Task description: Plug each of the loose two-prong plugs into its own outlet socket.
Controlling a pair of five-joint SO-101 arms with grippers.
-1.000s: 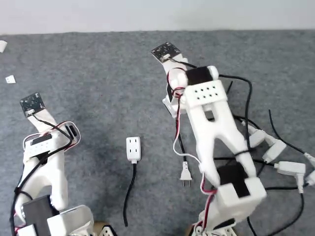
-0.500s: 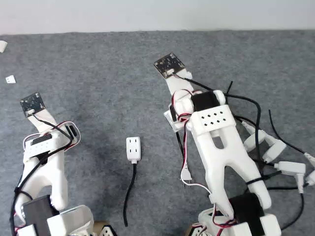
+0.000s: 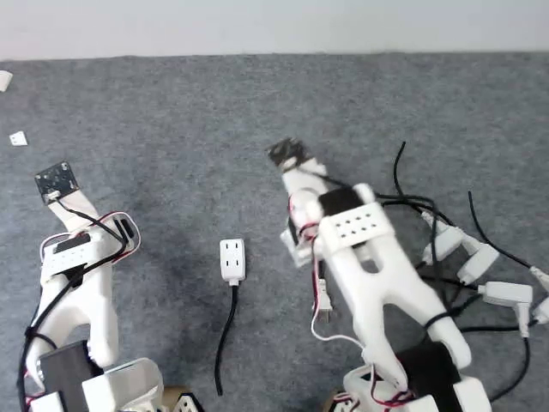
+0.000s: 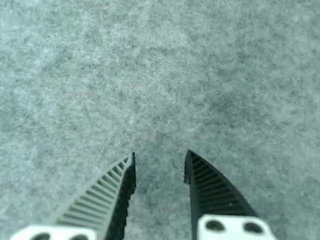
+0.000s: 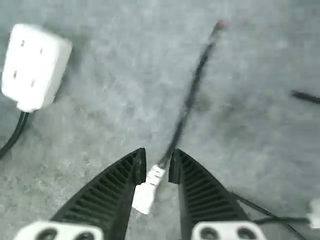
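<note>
A white outlet block on a black cord lies in the middle of the grey carpet; it also shows in the right wrist view. A loose white two-prong plug lies to its right, partly under the right arm. My right gripper is low over this plug, open by a narrow gap, one finger on each side of its cord end. I cannot tell whether the fingers touch it. My left gripper stands open over bare carpet, on the left arm.
Several more white plugs with tangled black cords lie at the right edge. The outlet's black cord runs toward the near edge. Small white scraps lie at the far left.
The right arm has pulled back toward the near side and come down over the loose plug. The left arm has not moved.
</note>
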